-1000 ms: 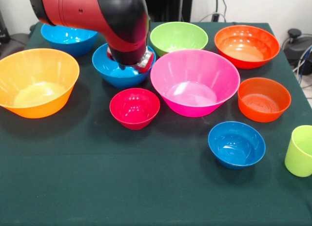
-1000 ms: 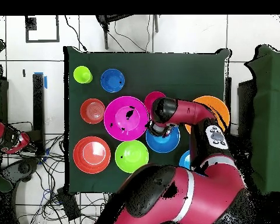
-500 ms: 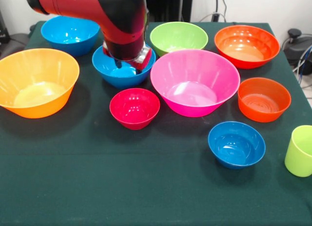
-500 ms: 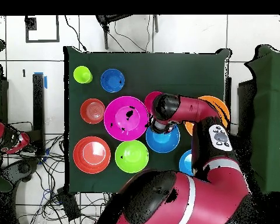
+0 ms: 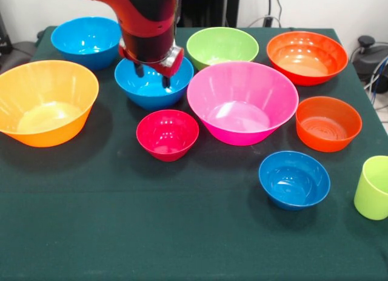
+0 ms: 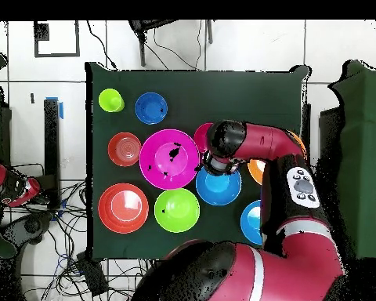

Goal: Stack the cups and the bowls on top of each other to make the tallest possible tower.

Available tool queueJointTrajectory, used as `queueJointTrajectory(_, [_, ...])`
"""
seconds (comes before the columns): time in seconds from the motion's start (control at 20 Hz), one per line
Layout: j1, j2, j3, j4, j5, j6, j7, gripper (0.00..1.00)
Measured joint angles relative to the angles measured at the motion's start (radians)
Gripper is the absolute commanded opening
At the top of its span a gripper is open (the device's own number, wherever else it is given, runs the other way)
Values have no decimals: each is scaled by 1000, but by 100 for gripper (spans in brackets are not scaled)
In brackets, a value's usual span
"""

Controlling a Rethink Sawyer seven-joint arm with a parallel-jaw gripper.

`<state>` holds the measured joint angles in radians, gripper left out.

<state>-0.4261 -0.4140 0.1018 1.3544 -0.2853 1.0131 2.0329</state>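
Just above the medium blue bowl (image 5: 151,84), two short dark fingertips (image 5: 166,82) hang from the gripper (image 5: 152,76), set apart with nothing between them; they hover over the bowl's hollow and do not touch its rim or floor as far as the front view shows. Behind the fingers sits a red and silver wrist block, and above it the arm (image 5: 145,20), red and black, runs off the top of the picture. In the front view the large pink bowl (image 5: 242,102) stands just right of the blue one, the small crimson bowl (image 5: 167,134) just in front of it, and the large orange bowl (image 5: 46,102) to the left, all upright and apart from each other. Behind are another medium blue bowl (image 5: 86,41), a green bowl (image 5: 222,47) and a large red-orange bowl (image 5: 307,56). Right of the pink bowl lies a smaller red-orange bowl (image 5: 328,123), with a small blue bowl (image 5: 294,179) in front of it. The lime-green cup (image 5: 373,188) stands upright at the right edge. Nothing is stacked; every piece rests alone on the dark green tablecloth (image 5: 151,232). From overhead, the arm covers much of the orange bowl and part of the crimson one.
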Motion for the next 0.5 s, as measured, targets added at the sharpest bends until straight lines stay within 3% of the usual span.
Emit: queueJointTrajectory(0.5, [-20,-14,-3,-1,-59,28,0,100])
